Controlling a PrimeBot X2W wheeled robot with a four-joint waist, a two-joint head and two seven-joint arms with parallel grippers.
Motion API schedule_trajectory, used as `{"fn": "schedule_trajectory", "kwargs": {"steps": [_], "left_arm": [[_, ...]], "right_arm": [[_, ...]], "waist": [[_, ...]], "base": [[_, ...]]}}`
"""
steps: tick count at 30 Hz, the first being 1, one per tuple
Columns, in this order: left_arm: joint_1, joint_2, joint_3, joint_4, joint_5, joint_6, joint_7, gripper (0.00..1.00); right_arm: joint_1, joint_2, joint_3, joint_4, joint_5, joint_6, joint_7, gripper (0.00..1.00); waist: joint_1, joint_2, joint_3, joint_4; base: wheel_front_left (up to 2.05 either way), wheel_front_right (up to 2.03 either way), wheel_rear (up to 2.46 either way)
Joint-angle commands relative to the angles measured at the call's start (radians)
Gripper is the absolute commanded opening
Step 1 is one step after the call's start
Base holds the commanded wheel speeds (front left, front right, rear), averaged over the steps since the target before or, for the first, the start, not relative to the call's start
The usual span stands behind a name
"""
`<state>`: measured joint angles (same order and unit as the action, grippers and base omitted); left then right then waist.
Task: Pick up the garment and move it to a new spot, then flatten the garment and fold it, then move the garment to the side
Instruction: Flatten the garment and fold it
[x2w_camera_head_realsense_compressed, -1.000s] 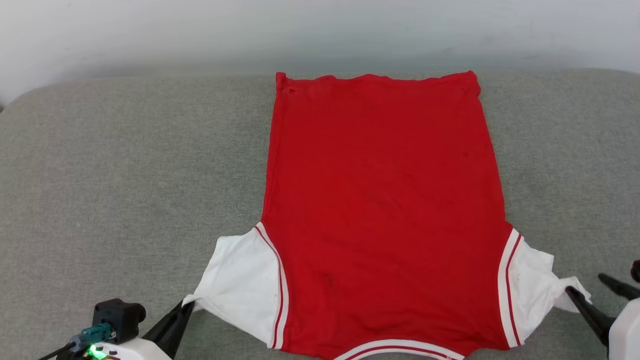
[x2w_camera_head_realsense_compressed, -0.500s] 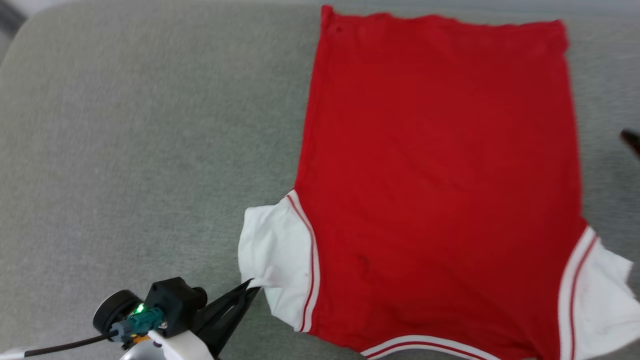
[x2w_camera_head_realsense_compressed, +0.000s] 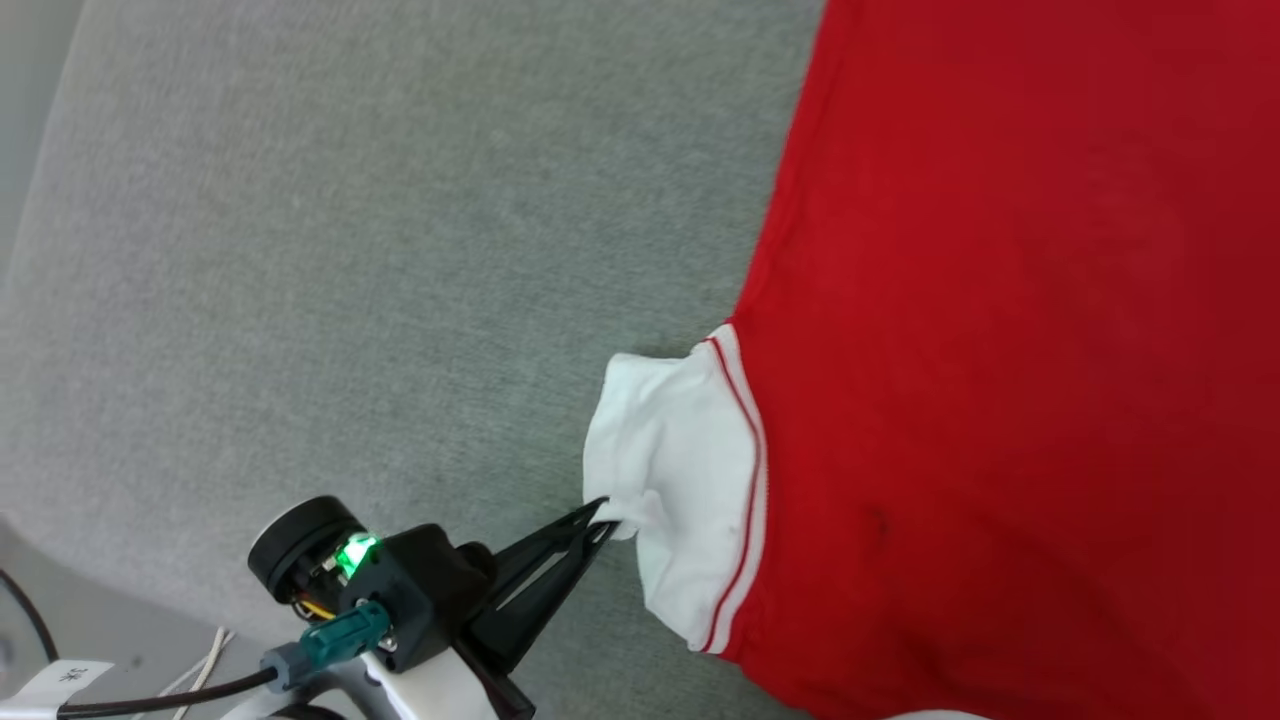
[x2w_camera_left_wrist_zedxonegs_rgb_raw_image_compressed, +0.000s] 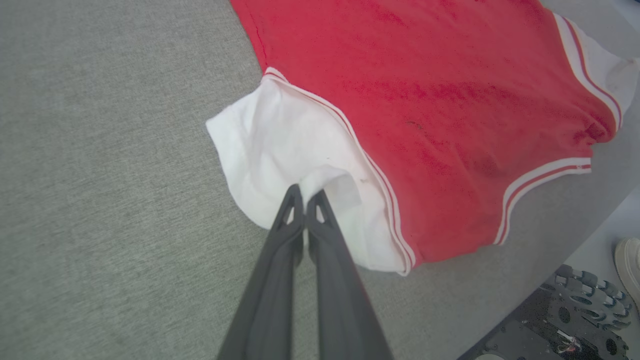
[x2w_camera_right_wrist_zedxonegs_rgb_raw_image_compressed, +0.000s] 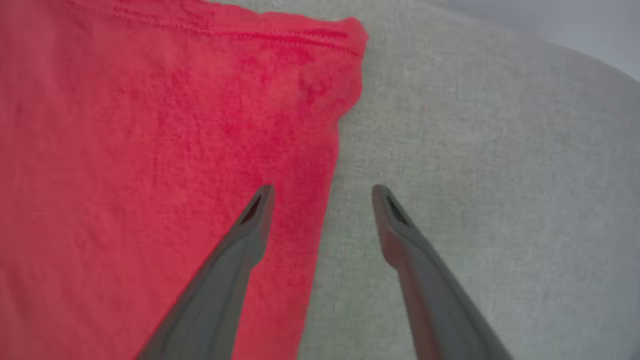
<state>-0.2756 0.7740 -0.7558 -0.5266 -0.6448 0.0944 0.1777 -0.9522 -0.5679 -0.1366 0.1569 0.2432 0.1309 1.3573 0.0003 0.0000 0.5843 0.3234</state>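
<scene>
**A:** Starting nearest us, at the lower left of the head view: what are we doing with the left gripper (x2w_camera_head_realsense_compressed: 600, 515)?

**B:** We are pinching the white sleeve (x2w_camera_head_realsense_compressed: 672, 450) with it. The two dark fingers are pressing together on a tuck of the sleeve's outer edge. In the left wrist view the cloth is bunching around the tips, just below the middle of the frame.

**A:** Why are we gripping there?

**B:** We are guessing the sleeve is meant to go in over the red body first. Taking it by its free edge should lift it without dragging the rest.

**A:** And where is the shirt (x2w_camera_head_realsense_compressed: 1000, 330) lying?

**B:** It is lying spread out, plain red side up, on the grey surface (x2w_camera_head_realsense_compressed: 350, 250). It is filling the right half of the head view and running off the top and right edges. To us it is looking flat enough that folding is the step in hand.

**A:** Further out, what is the right gripper (x2w_camera_right_wrist_zedxonegs_rgb_raw_image_compressed: 322, 192) doing?

**B:** In the right wrist view its fingers are standing spread wide and holding nothing. One tip is hanging over red cloth and the other over grey, so they are straddling the shirt's side edge. The hem corner (x2w_camera_right_wrist_zedxonegs_rgb_raw_image_compressed: 352, 35) is sitting beyond them, near the top of the frame. We cannot tell whether the tips are touching the cloth.

**A:** Why are we straddling the edge?

**B:** We are reading it as lining up to take that edge.
</scene>
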Motion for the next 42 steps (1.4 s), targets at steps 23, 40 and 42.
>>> {"fn": "schedule_trajectory", "kwargs": {"steps": [23,40,42], "left_arm": [[-0.065,-0.04,0.003,0.034,0.021,-0.018,-0.039,0.0],[-0.003,0.002,0.011,0.038,0.017,0.054,0.005,0.0],[0.014,0.007,0.01,0.046,0.008,0.064,0.008,0.0]], "right_arm": [[-0.006,-0.015,-0.106,0.108,-0.155,0.0,0.056,0.0],[0.322,0.023,-0.092,0.096,-0.027,0.0,-0.071,0.0],[0.395,0.035,-0.091,0.069,0.003,0.0,-0.086,0.0]], "waist": [[-0.0003,0.0,0.118,0.116],[-0.0003,0.0,-0.151,-0.031],[-0.0003,0.0,-0.187,-0.056]], "base": [[0.0,0.0,0.0],[0.0,0.0,0.0],[0.0,0.0,0.0]]}}
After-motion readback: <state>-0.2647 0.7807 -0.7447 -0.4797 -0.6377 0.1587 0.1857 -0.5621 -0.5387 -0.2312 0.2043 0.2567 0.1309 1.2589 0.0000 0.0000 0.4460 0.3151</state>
